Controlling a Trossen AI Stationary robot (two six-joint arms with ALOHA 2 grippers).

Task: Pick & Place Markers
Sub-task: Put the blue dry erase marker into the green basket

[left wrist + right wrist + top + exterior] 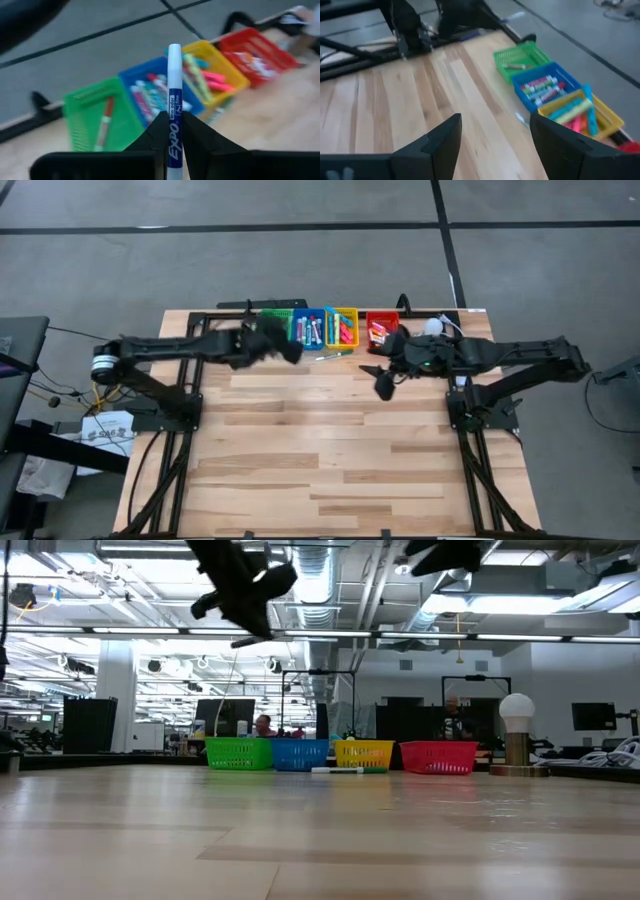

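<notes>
High view, bins: four small plastic baskets are sitting in a row at the far edge of the pale wooden slatted table [330, 440], green [277, 315], blue [308, 326], yellow [342, 326] and red [381, 326]
High view, markers: capped pens are lying inside the blue, yellow and red baskets; one loose marker on the table [331, 356] is lying just in front of the blue and yellow ones
High view, left gripper [292, 352]: it is hovering near the green and blue baskets
High view, right gripper [380, 377]: it is hanging over the table in front of the red basket, fingers spread and holding nothing
Low view, baskets: all four are standing side by side at the far end, with the loose marker lying flat just before the blue and yellow ones
Low view, arms: both are hanging high above the table, well clear of the wood
Left wrist view, held marker: a slim white pen with blue lettering [173, 107] is standing upright, clenched between the two dark fingers [156, 135], over the basket row
Left wrist view, green basket: a red-capped marker [104, 124] is lying inside it
Right wrist view, claw: the dark fingers [442, 137] are standing released and apart, with bare table between them
</notes>
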